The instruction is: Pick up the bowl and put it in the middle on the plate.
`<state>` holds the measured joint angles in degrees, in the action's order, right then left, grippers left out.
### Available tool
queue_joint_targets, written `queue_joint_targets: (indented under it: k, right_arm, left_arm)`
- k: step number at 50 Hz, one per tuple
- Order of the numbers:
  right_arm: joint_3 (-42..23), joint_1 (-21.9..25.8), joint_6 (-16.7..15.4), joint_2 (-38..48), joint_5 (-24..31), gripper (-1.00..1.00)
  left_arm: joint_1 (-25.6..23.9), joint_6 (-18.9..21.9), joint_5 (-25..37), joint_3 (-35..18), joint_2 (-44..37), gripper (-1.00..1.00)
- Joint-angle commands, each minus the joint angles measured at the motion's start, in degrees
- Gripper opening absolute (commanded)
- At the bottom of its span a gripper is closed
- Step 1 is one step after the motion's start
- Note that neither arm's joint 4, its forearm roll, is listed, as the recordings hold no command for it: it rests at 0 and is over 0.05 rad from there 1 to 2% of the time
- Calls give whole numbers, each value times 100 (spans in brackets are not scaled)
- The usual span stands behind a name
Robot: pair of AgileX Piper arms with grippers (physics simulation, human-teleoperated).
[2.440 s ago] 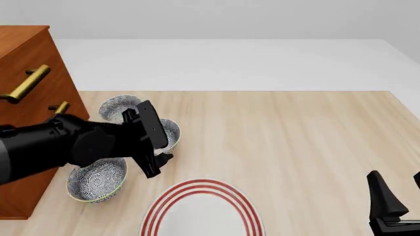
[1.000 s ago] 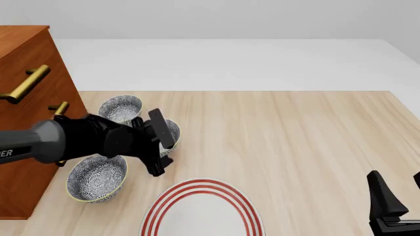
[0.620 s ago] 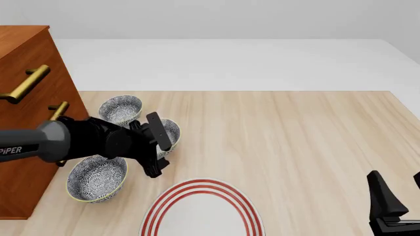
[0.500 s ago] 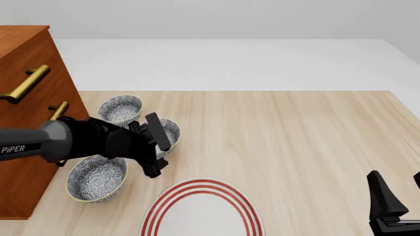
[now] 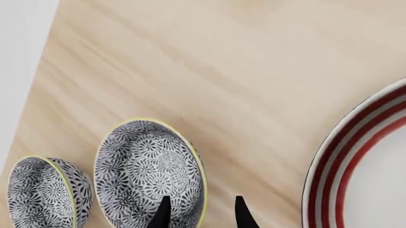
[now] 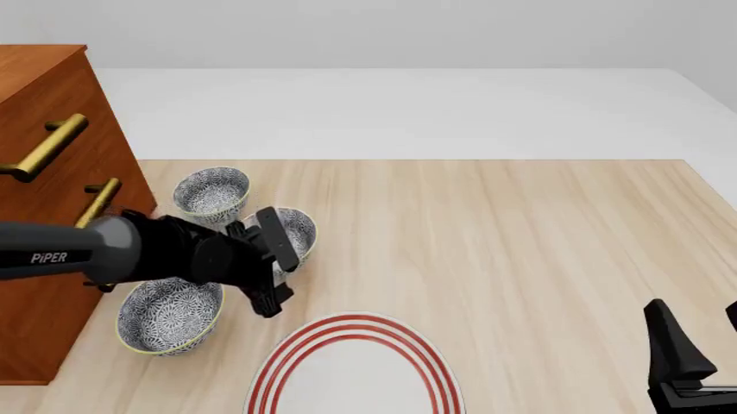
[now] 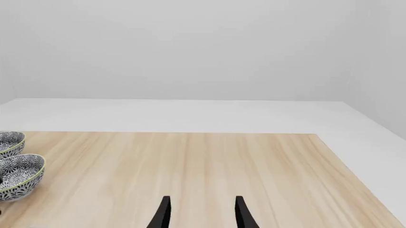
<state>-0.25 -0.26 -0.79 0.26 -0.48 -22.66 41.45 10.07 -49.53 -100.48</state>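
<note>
The bowl (image 6: 299,229) has a blue-grey floral pattern and a pale yellow rim, and it stands left of the table's middle. My left gripper (image 6: 274,269) is open at its near rim. In the left wrist view one fingertip (image 5: 163,211) is over the inside of the bowl (image 5: 146,171) and the other is outside the wall, neither pressing it. The plate (image 6: 345,332), white with red rings, lies at the near edge, cut off by the frame; its rim (image 5: 355,166) also shows beside the bowl. My right gripper (image 6: 695,315) hangs open and empty at the near right.
Two look-alike bowls flank the first one: one farther back (image 6: 211,190), one nearer (image 6: 171,315). A wooden drawer cabinet (image 6: 47,129) with brass handles stands along the left edge. The light wood table (image 6: 519,241) stretches to the right.
My left arm has dropped lower and slid slightly left, bringing its open fingers down around the bowl's near rim. The bowls, plate and right arm have not moved.
</note>
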Motion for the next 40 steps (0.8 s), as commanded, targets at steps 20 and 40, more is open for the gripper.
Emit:
queue_joint_targets:
  k: [20,40]
  right_arm:
    - [2,-2,0,2,-4,100]
    - [5,-1,1,5,-8,100]
  left_arm:
    - [95,122,-223,157,-15,-100]
    - [-128,266,-368,214,564,-100]
